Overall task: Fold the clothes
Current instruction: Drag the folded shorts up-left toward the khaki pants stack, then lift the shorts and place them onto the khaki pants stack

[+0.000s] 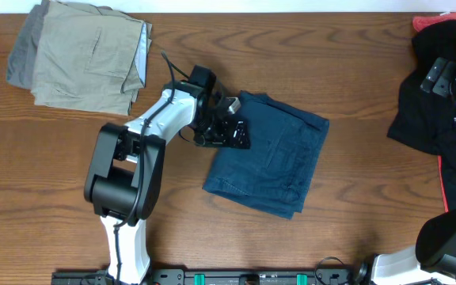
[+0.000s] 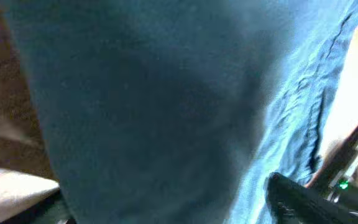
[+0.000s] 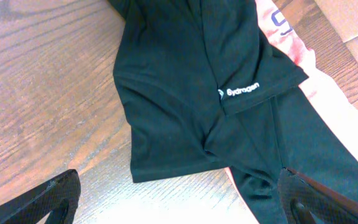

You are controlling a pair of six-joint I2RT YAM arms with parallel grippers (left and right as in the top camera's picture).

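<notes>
The dark navy-blue shorts lie folded into a rough square at the middle of the wooden table. My left gripper is low at their left edge. In the left wrist view the blue cloth fills the frame, very close. One dark finger shows at the lower right and the other is mostly covered, so the left gripper looks open with cloth between its fingers. My right gripper is at the far right, open and empty.
Folded khaki and grey shorts lie at the back left. A black garment with a small white logo lies under the right gripper, also in the right wrist view, over a red-pink garment.
</notes>
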